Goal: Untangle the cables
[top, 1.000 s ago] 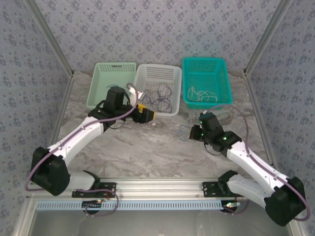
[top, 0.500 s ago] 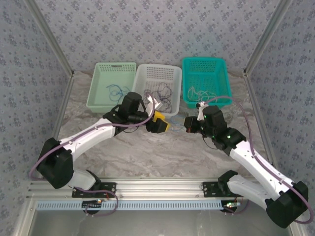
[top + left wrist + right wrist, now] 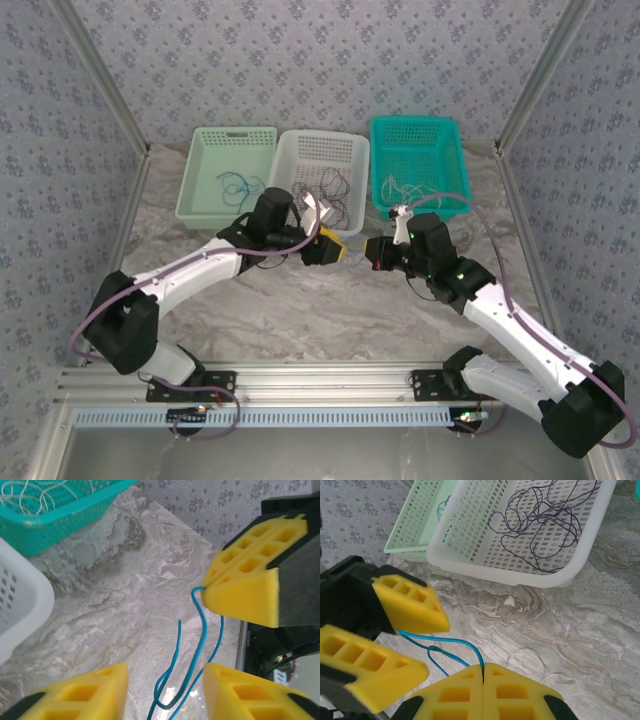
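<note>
The blue cable (image 3: 199, 635) runs in loose loops between the two tools, above the worktop (image 3: 300, 310) at the centre of the top view. The right tool (image 3: 483, 677) is closed on it. The left tool (image 3: 164, 669) has its jaws half apart, with the strands between them and not yet pinched. To do this step well, I think the left tool should close on one strand only, near the right tool. Then it should draw slowly toward 9 o'clock, so that the loop opens and no knot tightens. The purple cables (image 3: 540, 515) lie in the white basket (image 3: 520, 575) at 12 o'clock.
</note>
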Controlling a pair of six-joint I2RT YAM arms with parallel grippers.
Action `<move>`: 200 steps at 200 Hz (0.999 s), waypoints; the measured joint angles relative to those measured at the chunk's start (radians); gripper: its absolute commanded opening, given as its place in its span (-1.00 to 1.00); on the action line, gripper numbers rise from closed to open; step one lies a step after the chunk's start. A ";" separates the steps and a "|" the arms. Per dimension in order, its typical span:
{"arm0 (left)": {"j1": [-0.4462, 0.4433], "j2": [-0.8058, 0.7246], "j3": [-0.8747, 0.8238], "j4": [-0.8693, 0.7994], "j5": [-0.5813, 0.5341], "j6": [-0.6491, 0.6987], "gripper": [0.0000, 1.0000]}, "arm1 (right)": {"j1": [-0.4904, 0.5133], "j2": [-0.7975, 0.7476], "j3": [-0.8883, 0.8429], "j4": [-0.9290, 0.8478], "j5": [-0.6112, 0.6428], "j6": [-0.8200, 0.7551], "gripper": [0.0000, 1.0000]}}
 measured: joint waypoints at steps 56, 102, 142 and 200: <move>0.000 0.009 0.112 -0.159 -0.121 0.100 -0.87 | 0.008 0.040 0.046 -0.073 -0.045 -0.054 -1.00; -0.023 0.045 0.249 -0.390 -0.245 0.263 -0.88 | 0.026 0.120 0.098 -0.164 -0.114 -0.127 -1.00; -0.064 0.084 0.341 -0.542 -0.431 0.435 -0.75 | 0.039 0.181 0.135 -0.208 -0.156 -0.160 -1.00; -0.122 0.094 0.368 -0.579 -0.806 0.562 -0.39 | 0.039 0.224 0.140 -0.248 -0.166 -0.176 -1.00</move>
